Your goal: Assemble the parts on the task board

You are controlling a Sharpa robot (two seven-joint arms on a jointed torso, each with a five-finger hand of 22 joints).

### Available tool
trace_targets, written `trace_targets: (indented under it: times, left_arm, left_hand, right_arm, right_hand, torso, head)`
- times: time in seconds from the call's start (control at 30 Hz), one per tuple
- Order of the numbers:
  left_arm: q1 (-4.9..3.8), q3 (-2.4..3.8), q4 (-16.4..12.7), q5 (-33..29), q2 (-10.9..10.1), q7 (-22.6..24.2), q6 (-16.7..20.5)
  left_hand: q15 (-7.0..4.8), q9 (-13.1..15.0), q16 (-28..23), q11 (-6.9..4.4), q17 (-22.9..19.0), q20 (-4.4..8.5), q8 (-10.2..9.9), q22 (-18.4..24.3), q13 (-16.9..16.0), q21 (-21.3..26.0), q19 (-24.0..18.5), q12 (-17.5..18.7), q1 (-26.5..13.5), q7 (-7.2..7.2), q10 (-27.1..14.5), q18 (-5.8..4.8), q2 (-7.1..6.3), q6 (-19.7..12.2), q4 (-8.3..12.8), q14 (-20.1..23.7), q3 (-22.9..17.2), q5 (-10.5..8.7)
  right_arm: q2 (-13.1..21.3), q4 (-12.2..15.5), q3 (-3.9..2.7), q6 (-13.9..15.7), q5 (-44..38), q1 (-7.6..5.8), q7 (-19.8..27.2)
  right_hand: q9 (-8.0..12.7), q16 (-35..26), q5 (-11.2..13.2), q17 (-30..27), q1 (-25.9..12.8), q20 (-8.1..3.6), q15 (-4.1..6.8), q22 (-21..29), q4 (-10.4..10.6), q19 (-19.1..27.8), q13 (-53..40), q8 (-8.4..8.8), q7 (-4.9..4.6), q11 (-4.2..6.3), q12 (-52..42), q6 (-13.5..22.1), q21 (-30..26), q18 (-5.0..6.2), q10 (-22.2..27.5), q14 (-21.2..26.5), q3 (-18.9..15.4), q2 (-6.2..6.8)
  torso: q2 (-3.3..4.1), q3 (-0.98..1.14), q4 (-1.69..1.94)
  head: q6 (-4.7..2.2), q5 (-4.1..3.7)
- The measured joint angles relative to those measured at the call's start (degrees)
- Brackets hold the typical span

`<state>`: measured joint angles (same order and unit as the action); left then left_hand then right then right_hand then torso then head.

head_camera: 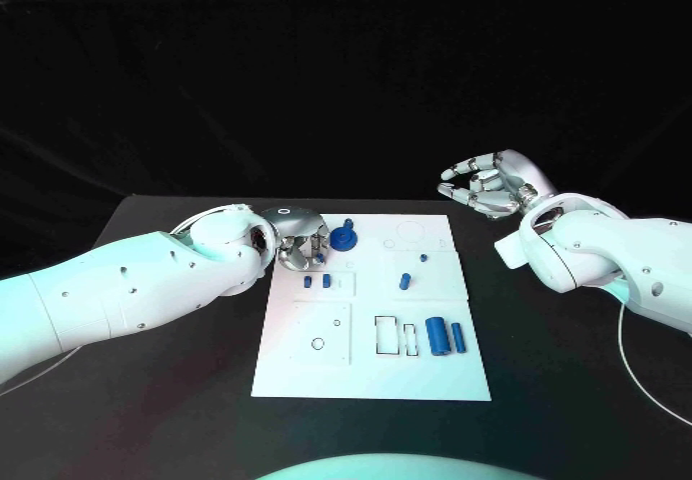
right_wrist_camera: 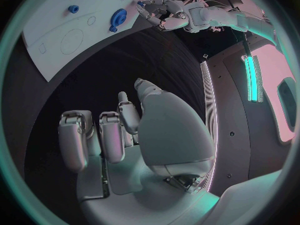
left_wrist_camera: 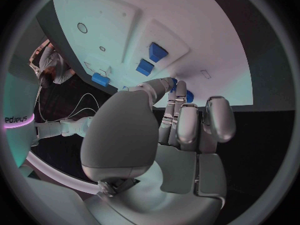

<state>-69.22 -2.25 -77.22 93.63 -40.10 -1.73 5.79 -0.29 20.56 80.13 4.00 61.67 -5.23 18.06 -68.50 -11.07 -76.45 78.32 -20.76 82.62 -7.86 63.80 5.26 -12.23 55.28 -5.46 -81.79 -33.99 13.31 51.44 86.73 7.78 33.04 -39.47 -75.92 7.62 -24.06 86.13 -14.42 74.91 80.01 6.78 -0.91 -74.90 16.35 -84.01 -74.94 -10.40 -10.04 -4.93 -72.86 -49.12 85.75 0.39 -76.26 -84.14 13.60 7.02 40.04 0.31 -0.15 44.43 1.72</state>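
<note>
1. Your task board [head_camera: 368, 375] lies flat in the middle of the black table [head_camera: 159, 400], long side running away from the robot.
2. Left hand [head_camera: 296, 240] sits at the board's far left corner, fingers curled downward over the board edge. In the left wrist view the fingertips [left_wrist_camera: 179, 91] reach to a blue piece at the board, but you cannot tell whether they pinch it or only touch it.
3. A round blue gear-like part [head_camera: 346, 238] stands on the board just beside the left hand, on its right. The right wrist view shows it as a ribbed blue disc [right_wrist_camera: 118, 17], close to the left hand's fingers.
4. Two small blue blocks [head_camera: 317, 281] lie side by side on the raised left panel, nearer the robot than the left hand.
5. A small blue peg [head_camera: 405, 281] sits near the board's middle, with another small blue part [head_camera: 423, 256] just beyond it.
6. Two blue cylinders [head_camera: 446, 338] lie parallel near the board's right edge, beside an outlined rectangular slot [head_camera: 388, 336].
7. Right hand [head_camera: 490, 185] hangs off the board, beyond its far right corner and well apart from all the parts. Its fingers are curled partway in, holding nothing; the right wrist view shows nothing between palm and fingers [right_wrist_camera: 100, 137].
</note>
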Motion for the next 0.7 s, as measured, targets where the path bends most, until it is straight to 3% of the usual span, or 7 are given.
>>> trace_targets:
  times: [0.7]
  left_arm:
    - [-0.01,-0.04,0.53,-0.11,0.59,-0.05,-0.91]
  left_hand:
    - [0.0,-0.01,0.0,0.0,-0.16,0.0,-0.01,0.06,-0.05,0.0,0.0,-0.01,0.0,0.0,0.0,0.0,0.0,-0.01,0.0,0.0,0.0,0.0]
  right_arm:
    - [0.15,0.16,0.0,0.0,0.0,0.0,0.0]
  right_hand:
    - [0.0,0.0,0.0,-0.01,0.0,0.0,0.0,-0.04,0.0,0.0,0.0,0.0,0.0,0.0,0.0,0.0,0.0,0.0,0.0,0.0,0.0,0.0]
  torso:
    - [0.02,0.04,-0.04]
  head:
    - [0.37,0.09]
